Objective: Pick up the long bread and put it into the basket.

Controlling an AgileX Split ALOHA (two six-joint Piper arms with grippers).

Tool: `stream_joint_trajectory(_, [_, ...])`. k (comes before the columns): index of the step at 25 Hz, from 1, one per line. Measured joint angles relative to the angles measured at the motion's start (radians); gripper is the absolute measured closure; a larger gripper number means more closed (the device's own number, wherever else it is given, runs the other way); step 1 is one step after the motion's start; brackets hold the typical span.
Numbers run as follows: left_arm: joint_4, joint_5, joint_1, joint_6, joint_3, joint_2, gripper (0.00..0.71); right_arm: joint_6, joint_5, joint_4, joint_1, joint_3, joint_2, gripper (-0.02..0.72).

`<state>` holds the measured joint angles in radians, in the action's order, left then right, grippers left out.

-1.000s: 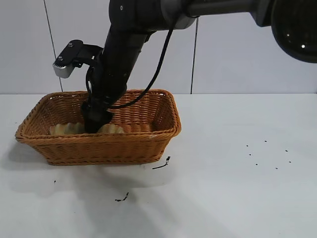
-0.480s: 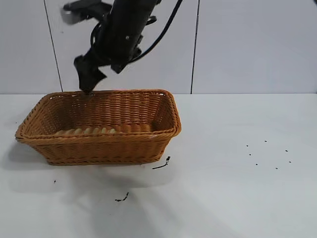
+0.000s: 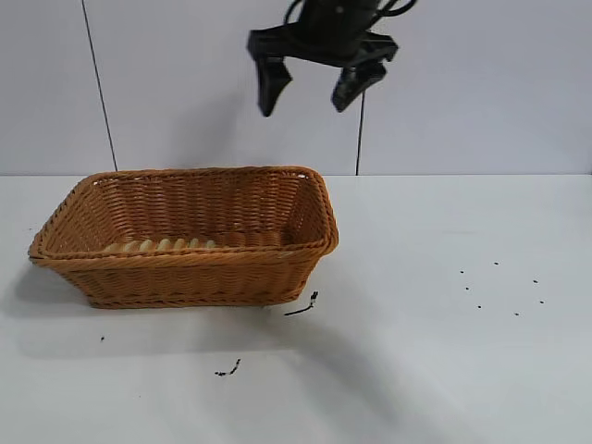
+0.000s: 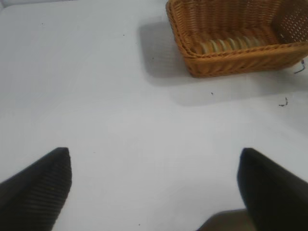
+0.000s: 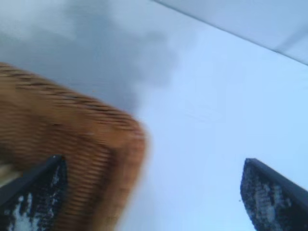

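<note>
Inside the large rectangular orange-brown woven wicker basket (image 3: 185,236), against its near wall, lies the elongated tan-golden long bread (image 3: 159,246) with its pale crosswise ribs; only its ribbed top shows above the thick braided rim, and the left wrist view shows the same loaf (image 4: 230,44) tucked along that wall. The basket stands on the white tabletop (image 3: 435,351), which carries a few dark crumbs and scraps near the basket's front and farther off to the right. High above the basket's right end, in front of the pale wall, hangs the right end effector (image 3: 314,90), its two dark fingers spread wide with nothing between them; its own camera looks down past the basket's corner (image 5: 86,159) to bare tabletop. The left end effector (image 4: 154,185) sits low over the tabletop well away from the basket, its fingers also spread wide and empty. By the look of things the placing is done, since the loaf rests in the basket and no finger touches it. If it had to be taken up again, the bread would probably be light and somewhat yielding, with a dry ribbed crust that gives fair purchase; a gentle hold across its narrow middle would suit it best, as a hard squeeze could dent it.
</note>
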<state>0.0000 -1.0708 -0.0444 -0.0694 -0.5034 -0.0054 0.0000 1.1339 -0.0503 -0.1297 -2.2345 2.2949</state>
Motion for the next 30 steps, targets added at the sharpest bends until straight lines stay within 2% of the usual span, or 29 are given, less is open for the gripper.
stream_joint_trajectory(6, [0.000,0.000,0.000,0.000,0.000,0.000,0.014,0.000,0.030,0.003,0.098,0.000,-0.017,0.031])
stream_joint_trajectory(10, [0.000,0.000,0.000,0.000,0.000,0.000,0.014,-0.006,0.076,0.003,0.111,0.000,-0.039,0.031])
stream_joint_trajectory(16, [0.000,0.000,0.000,0.000,0.000,0.000,0.014,-0.007,0.077,0.003,0.111,0.085,-0.123,0.031])
stream_joint_trajectory(19, [0.000,0.000,0.000,0.000,0.000,0.000,0.014,-0.007,0.076,0.022,0.111,0.211,-0.224,0.031])
stream_joint_trajectory(24, [0.000,0.000,0.000,0.000,0.000,0.000,0.014,-0.007,0.076,0.050,0.111,0.526,-0.486,0.031])
stream_joint_trajectory(30, [0.000,0.000,0.000,0.000,0.000,0.000,0.014,-0.007,0.076,0.050,0.111,0.912,-0.862,0.031])
